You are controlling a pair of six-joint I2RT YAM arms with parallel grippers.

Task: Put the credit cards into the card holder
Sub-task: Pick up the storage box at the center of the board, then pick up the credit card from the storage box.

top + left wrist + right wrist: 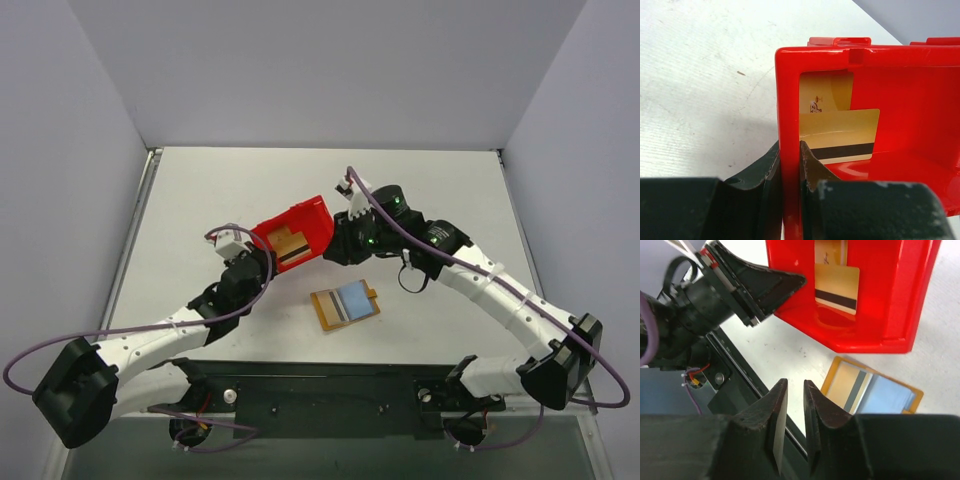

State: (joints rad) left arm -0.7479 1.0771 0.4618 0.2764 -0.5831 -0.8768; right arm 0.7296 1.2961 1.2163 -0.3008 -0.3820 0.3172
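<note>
Card retrieval is judged in hand. The red plastic bin (787, 100) is clamped by its left wall in the left gripper (790, 150), with two flat golden credit cards (840, 127) inside. The right gripper (795, 390), narrowly parted and empty, must be closed on one card for the open orange-tan folding card holder (358, 298) lying nearer.

- the top view is evenly, softly lit from above; the white tabletop (220, 200) reads bright, the walls a dull grey.
- shadows there are faint and short, sitting just under my arms and the red bin (315, 222).
- in my left wrist view the bin's glossy plastic is very saturated, with a pale sheen on its floor that mirrors the cards (840, 132).
- my left gripper (790, 150) is dark and soft, too close to the lens for focus.
- in the right wrist view my right gripper (796, 387) is likewise a dark blur, while the card holder (880, 395) beyond is sharper.
</note>
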